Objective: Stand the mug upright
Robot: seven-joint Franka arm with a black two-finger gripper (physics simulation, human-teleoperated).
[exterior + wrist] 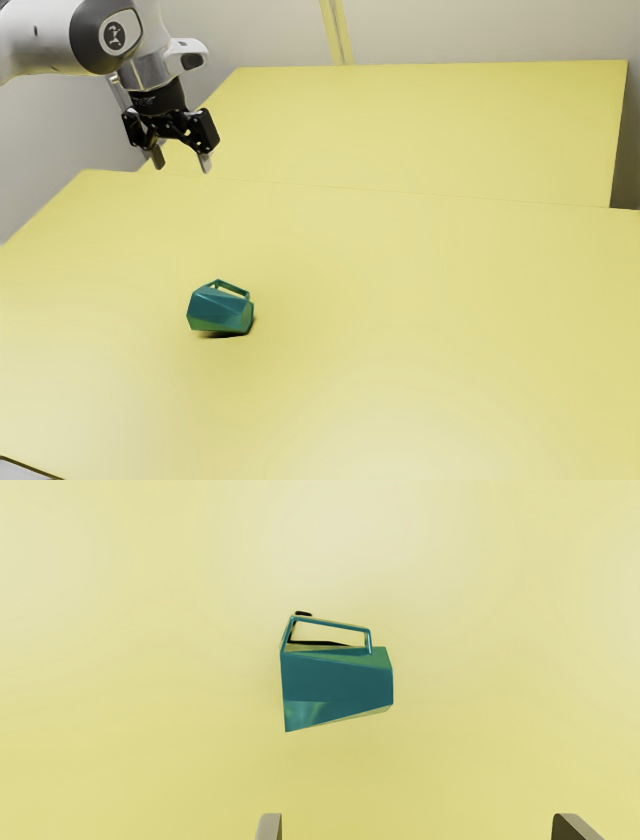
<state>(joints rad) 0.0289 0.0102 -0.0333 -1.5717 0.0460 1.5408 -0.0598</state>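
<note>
In the exterior view, I'm hovering the gripper at the upper left, its fingers standing wide apart and gripping nothing, while the mug is lying on its side, lower left of centre, on the table.

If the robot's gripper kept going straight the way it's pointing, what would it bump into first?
Probably the teal mug lying on its side: the gripper points down roughly toward it. Depth is hard to judge, so it might just miss and meet the yellow table instead.
</note>
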